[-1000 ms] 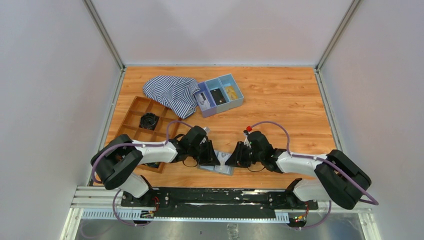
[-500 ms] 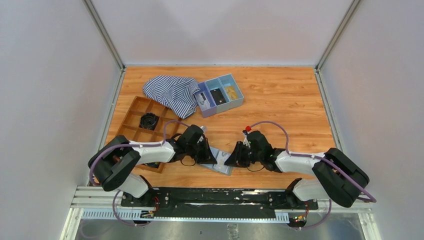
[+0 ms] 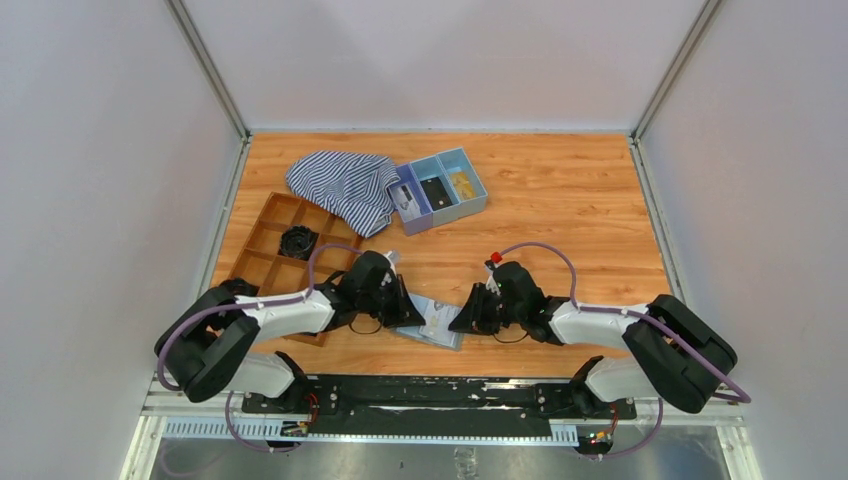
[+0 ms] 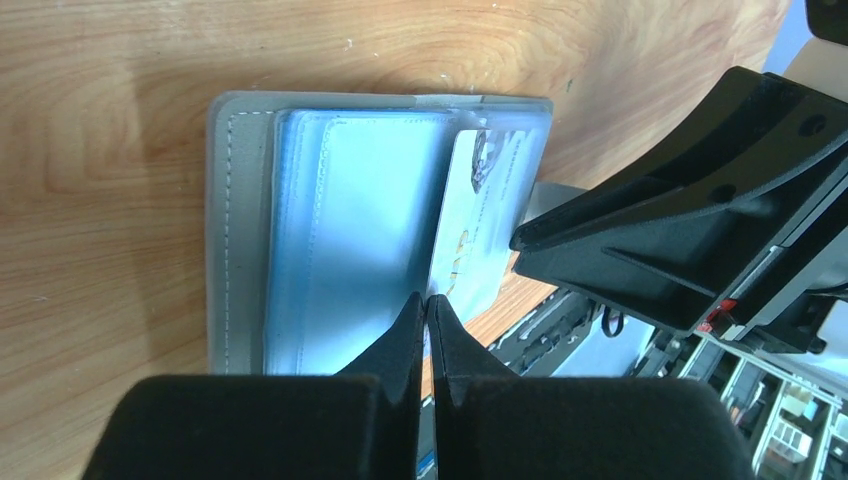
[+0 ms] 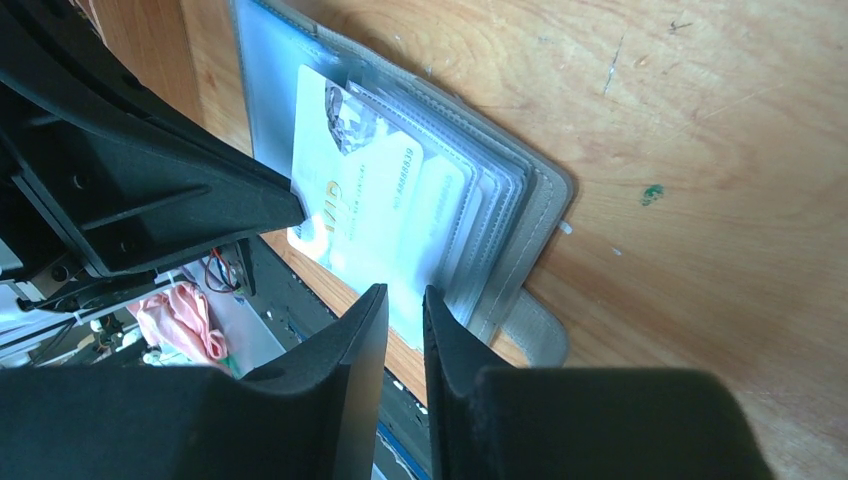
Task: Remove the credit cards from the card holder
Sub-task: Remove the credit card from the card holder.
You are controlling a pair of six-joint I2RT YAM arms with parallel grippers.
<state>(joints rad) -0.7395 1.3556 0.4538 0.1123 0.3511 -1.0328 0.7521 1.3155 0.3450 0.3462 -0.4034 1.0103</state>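
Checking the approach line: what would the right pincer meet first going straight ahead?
The pale credit card on the open card holder, just ahead of the right pincer; its height above it is unclear.

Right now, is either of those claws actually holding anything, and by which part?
The left gripper seems to pinch the card by its edge. The right gripper straddles the wallet at its edge; whether it grips cannot be told.

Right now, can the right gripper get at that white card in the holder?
Probably yes: the card lies exposed on the open card holder, directly ahead of the right gripper.
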